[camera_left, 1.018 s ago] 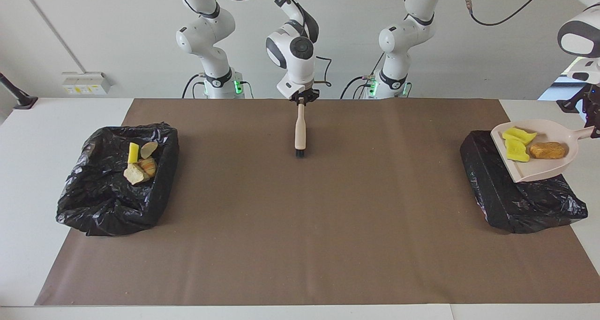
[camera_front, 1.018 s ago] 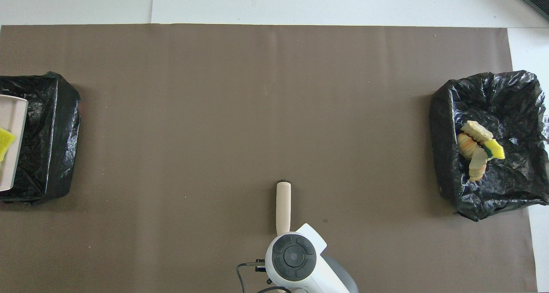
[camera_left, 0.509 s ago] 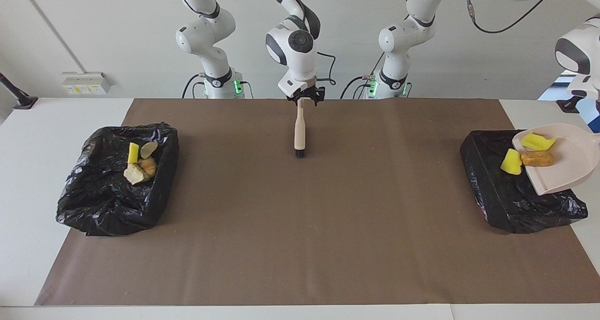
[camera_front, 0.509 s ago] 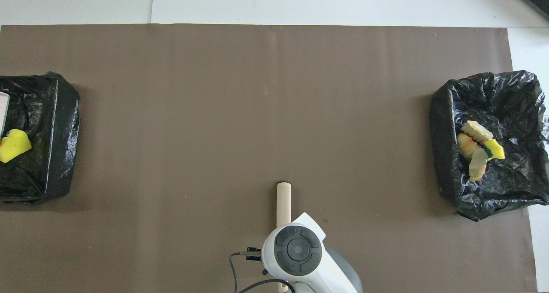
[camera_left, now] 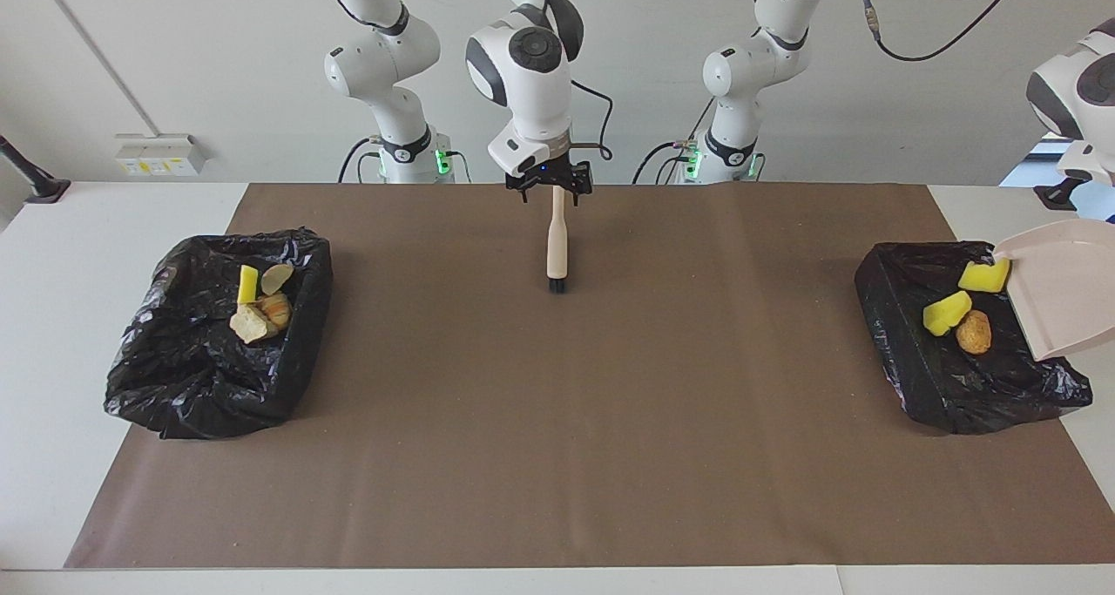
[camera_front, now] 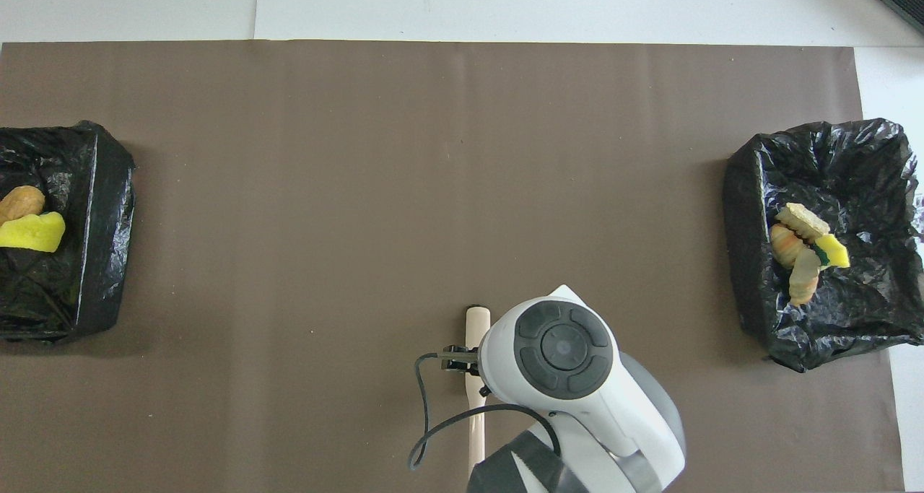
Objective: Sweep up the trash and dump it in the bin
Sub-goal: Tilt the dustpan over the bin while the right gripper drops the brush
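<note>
Dumping step: left gripper clamped on tilted pale pink plastic dustpan (camera_left: 1067,286), black-bagged bin (camera_left: 888,316) beneath; right gripper (camera_left: 550,190) parted above beige wooden brush (camera_left: 557,242); next, tipping steeper.

no readable text, labels or numbers

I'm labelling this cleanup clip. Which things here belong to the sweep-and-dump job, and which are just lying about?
Job:
- trash scraps
- bin at the left arm's end, and bin at the right arm's end
- dustpan, tilted over the first bin
- hand brush on the mat, under the open right tool

Lying about:
- wall socket box
- brown mat
</note>
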`<state>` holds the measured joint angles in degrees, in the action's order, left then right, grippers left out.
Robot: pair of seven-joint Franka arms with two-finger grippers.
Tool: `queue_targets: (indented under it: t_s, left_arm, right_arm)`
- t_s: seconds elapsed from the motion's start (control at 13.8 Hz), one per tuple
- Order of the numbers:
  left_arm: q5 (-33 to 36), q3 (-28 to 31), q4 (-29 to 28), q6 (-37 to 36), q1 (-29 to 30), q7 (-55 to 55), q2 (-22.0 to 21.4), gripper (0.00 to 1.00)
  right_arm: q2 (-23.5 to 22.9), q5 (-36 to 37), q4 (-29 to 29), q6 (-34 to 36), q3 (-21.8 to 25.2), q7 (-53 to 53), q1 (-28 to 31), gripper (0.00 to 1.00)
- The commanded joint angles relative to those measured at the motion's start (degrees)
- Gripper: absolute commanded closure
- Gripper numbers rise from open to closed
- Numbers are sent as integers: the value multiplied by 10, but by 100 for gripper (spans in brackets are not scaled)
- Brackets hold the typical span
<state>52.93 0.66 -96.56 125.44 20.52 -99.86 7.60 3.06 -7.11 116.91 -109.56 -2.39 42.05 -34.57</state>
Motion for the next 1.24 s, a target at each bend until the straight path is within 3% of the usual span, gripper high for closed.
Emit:
queue_targets:
  t_s: [0.0,0.36,0.58,0.95,1.16]
  left_arm:
    - [30,4,26,-43,-25,11,-4,100]
    - [92,3,27,-114,-71,82,-29,100]
    - [70,-3,25,-158,-104,97,-42,100]
    - [-96,-5,19,-250,-167,172,-50,100]
    - [-184,-5,18,-300,-218,285,-54,100]
  right_arm:
    - [3,18,-33,31,-3,-35,41,0]
    - [5,18,-117,115,-3,-146,154,0]
    - [7,20,-152,138,2,-165,197,0]
    - [9,62,-204,165,5,-165,234,0]
    - [16,63,-228,168,5,-166,266,0]
